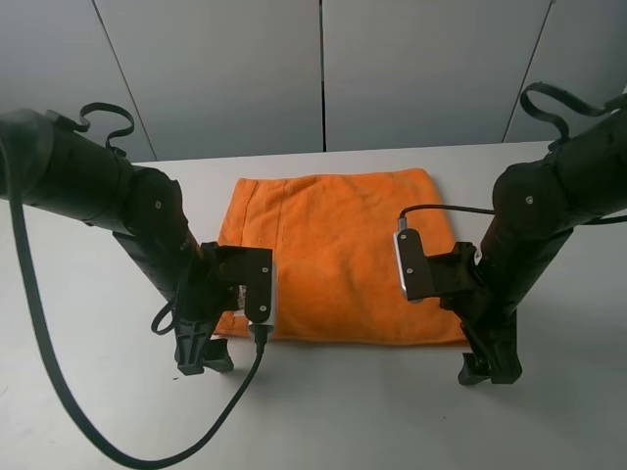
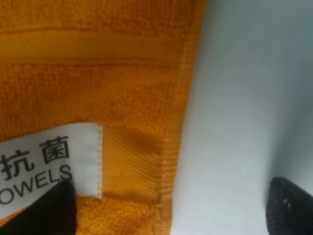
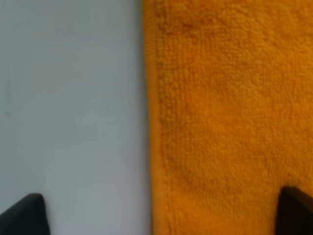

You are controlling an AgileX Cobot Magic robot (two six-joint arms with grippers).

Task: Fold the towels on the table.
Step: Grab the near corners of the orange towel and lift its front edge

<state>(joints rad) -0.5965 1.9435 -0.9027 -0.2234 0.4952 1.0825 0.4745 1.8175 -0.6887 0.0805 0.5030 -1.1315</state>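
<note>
The orange towel [image 1: 333, 255] lies flat and spread on the white table [image 1: 323, 416]. My left gripper [image 1: 203, 360] points down at the towel's near left corner. In the left wrist view it [image 2: 168, 215] is open, with one fingertip [image 2: 49, 213] over the white label [image 2: 49, 164] and the other over bare table [image 2: 244, 98]. My right gripper [image 1: 490, 370] points down at the near right corner. It [image 3: 159, 218] is open astride the towel's near edge, with towel [image 3: 230, 112] on one side and table [image 3: 73, 98] on the other. Nothing is held.
A grey panelled wall [image 1: 323, 69] stands behind the table's far edge. Black cables [image 1: 59, 392] loop from the left arm over the table's near left part. Bare tabletop surrounds the towel on all sides.
</note>
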